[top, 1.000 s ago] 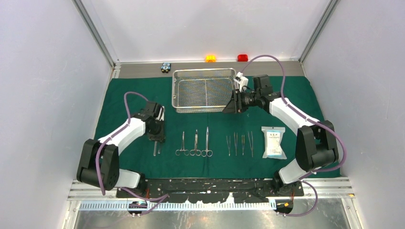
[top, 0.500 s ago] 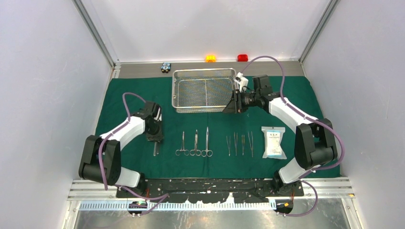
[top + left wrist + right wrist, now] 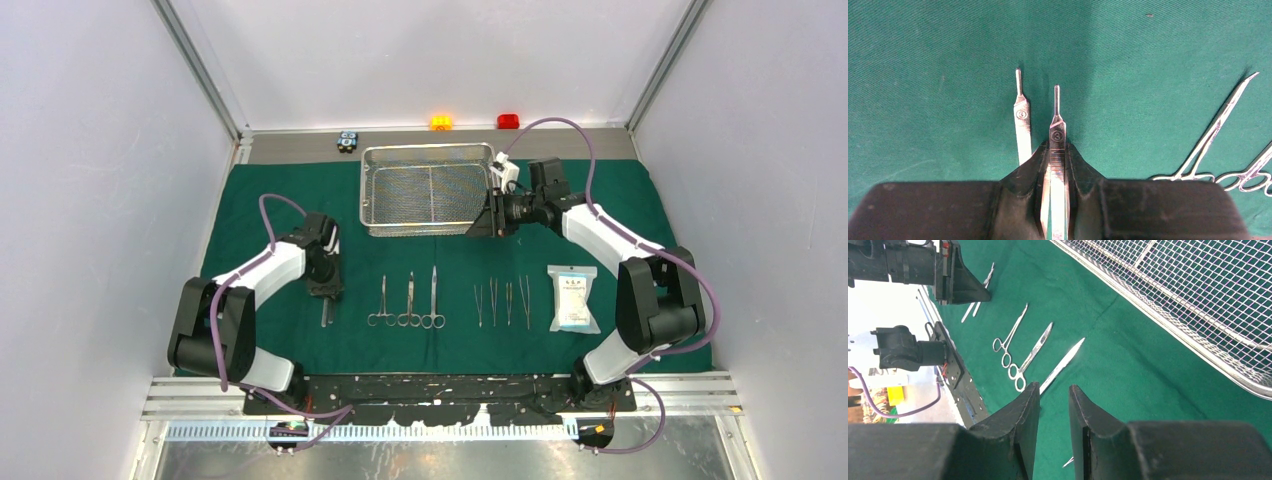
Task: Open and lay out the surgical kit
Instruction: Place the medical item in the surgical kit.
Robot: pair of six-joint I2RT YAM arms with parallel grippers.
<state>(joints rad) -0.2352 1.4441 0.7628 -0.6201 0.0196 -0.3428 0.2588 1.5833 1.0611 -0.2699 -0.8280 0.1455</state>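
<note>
surgical kit (image 3: 450,270), opened and spread out on the surface (image 3: 560,145).

item 1: dark green cloth wrap (image 3: 280,200), unfolded flat, covering most of the surface and carrying every piece below.

item 2: silver wire-mesh tray (image 3: 425,190), rectangular, at the far middle of the cloth, long side running across.

item 3: scalpel handle (image 3: 1057,137), flat steel, stamped with a 3, at the left end of the near row. the left jaws are clenched on its ribbed part, its narrow tip pointing out past them. whether it touches the cloth cannot be told.

item 4: second handle (image 3: 1022,125), same pattern, lying on the cloth just beside item 3, parallel to it.

item 5: row of three ring-handled instruments (image 3: 409,300), forceps and scissors, side by side near the middle, rings toward the arm bases.

item 6: row of four tweezers (image 3: 493,302), parallel, just right of item 5.

item 7: flat white-blue packet (image 3: 573,298), at the right end of the row, near the right arm (image 3: 600,235).

right jaws: released, a gap between them with nothing in it, held above the cloth at the tray's near right corner.

other: black-blue block (image 3: 347,140), orange block (image 3: 440,122), red block (image 3: 508,121), on the bare far strip of the surface beyond the cloth.
</note>
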